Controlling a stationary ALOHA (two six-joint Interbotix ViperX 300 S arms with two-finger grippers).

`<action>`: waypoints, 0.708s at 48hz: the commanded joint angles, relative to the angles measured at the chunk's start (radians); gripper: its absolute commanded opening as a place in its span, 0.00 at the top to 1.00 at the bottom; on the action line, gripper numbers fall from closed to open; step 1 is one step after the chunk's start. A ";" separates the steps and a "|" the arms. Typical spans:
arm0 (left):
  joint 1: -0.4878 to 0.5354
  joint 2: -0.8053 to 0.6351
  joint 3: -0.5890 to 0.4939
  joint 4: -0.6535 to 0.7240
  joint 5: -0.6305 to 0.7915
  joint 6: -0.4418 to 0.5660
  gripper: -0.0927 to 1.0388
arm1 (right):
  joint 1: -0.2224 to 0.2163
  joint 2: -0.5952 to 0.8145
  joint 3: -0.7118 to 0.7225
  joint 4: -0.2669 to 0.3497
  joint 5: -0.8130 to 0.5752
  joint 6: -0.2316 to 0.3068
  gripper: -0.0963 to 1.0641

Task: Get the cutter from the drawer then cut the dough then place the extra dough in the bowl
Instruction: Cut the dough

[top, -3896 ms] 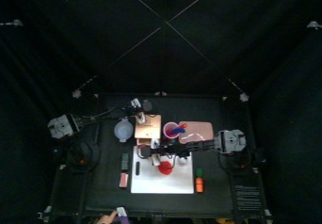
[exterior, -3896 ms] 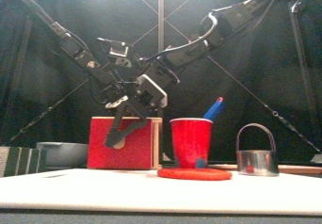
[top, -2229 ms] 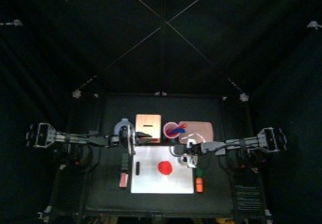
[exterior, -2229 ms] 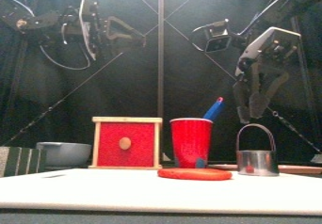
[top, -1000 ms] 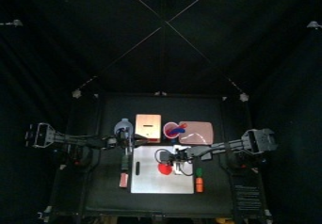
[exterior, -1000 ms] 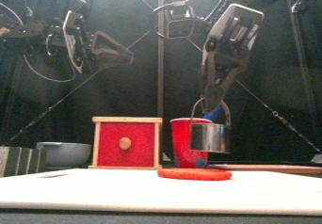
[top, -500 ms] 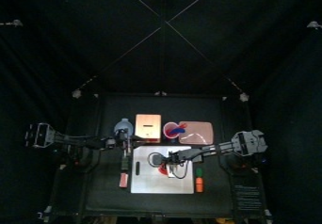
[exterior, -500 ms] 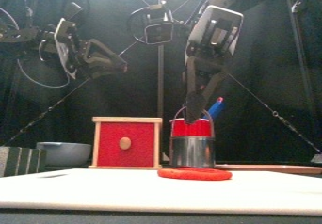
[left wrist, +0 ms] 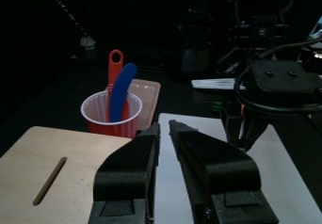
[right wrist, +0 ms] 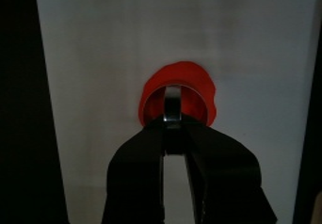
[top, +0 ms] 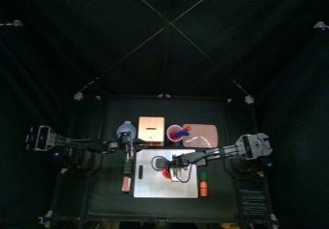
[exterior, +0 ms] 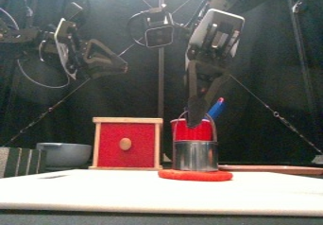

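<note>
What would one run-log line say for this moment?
step: cutting | right tool: shut on cutter | cutter: on red dough, on white board | left tool: raised at left, empty

Robot lab booth — black curtains (top: pixel 77 40), small black table (top: pixel 226 113).

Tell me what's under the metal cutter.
Under the metal cutter lies the red dough disc, on the white cutting board. The cutter's wall hides whether its edge has cut through.
</note>
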 commanded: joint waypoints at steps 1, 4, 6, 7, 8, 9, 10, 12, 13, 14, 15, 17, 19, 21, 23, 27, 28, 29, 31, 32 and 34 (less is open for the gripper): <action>0.002 0.000 -0.012 -0.002 -0.009 -0.002 0.38 | -0.003 -0.011 -0.015 -0.003 -0.018 0.002 0.50; 0.002 0.000 -0.012 -0.002 -0.009 -0.003 0.38 | -0.003 -0.012 -0.015 0.000 -0.026 0.003 0.43; 0.000 0.000 -0.012 -0.006 -0.009 -0.003 0.38 | -0.003 -0.014 -0.014 0.005 -0.026 0.003 0.38; 0.000 0.000 -0.012 -0.009 -0.009 -0.003 0.38 | -0.003 -0.015 -0.015 0.003 -0.026 0.003 0.35; 0.000 0.000 -0.012 -0.012 -0.009 -0.003 0.38 | -0.003 -0.017 -0.015 0.002 -0.026 0.003 0.33; 0.000 0.000 -0.012 -0.015 -0.009 -0.003 0.38 | -0.003 -0.020 -0.015 0.000 -0.026 0.003 0.31; -0.002 0.000 -0.012 -0.018 -0.009 -0.003 0.38 | -0.003 -0.021 -0.014 -0.002 -0.028 0.003 0.29; -0.002 0.000 -0.014 -0.025 -0.009 -0.003 0.38 | -0.003 -0.029 -0.011 0.002 -0.028 0.003 0.27; -0.003 0.000 -0.014 -0.026 -0.009 -0.002 0.38 | -0.002 -0.034 -0.008 -0.002 -0.026 0.003 0.26; -0.003 0.000 -0.014 -0.026 -0.009 -0.002 0.38 | -0.002 -0.040 -0.006 -0.002 -0.028 0.003 0.26; -0.005 0.002 -0.014 -0.026 -0.008 -0.002 0.38 | 0.000 -0.048 -0.002 -0.003 -0.029 0.002 0.26; -0.006 0.009 -0.018 -0.025 -0.005 -0.002 0.38 | 0.002 -0.066 0.008 -0.009 -0.032 0.002 0.26; -0.008 0.015 -0.020 -0.026 -0.005 -0.002 0.38 | 0.002 -0.084 0.015 -0.017 -0.038 0.003 0.26; -0.009 0.028 -0.025 -0.026 -0.005 -0.003 0.38 | 0.003 -0.107 0.032 -0.032 -0.055 0.002 0.26; -0.015 0.038 -0.028 -0.026 -0.005 -0.005 0.38 | 0.005 -0.132 0.058 -0.044 -0.084 0.003 0.26; -0.049 0.067 -0.052 -0.025 -0.005 -0.002 0.38 | 0.005 -0.204 0.143 -0.107 -0.215 -0.002 0.26; -0.057 0.075 -0.058 -0.025 -0.005 -0.002 0.38 | 0.005 -0.224 0.169 -0.126 -0.253 0.002 0.26; -0.063 0.080 -0.064 -0.025 -0.005 -0.002 0.38 | 0.000 -0.238 0.187 -0.130 -0.281 0.002 0.26; -0.083 0.101 -0.081 -0.025 -0.005 0.000 0.37 | -0.003 -0.272 0.244 -0.153 -0.367 0.002 0.26; -0.092 0.114 -0.091 -0.023 -0.005 0.002 0.37 | -0.005 -0.290 0.275 -0.163 -0.407 0.000 0.26; -0.107 0.138 -0.107 -0.023 -0.005 0.002 0.37 | -0.011 -0.318 0.321 -0.173 -0.474 -0.002 0.26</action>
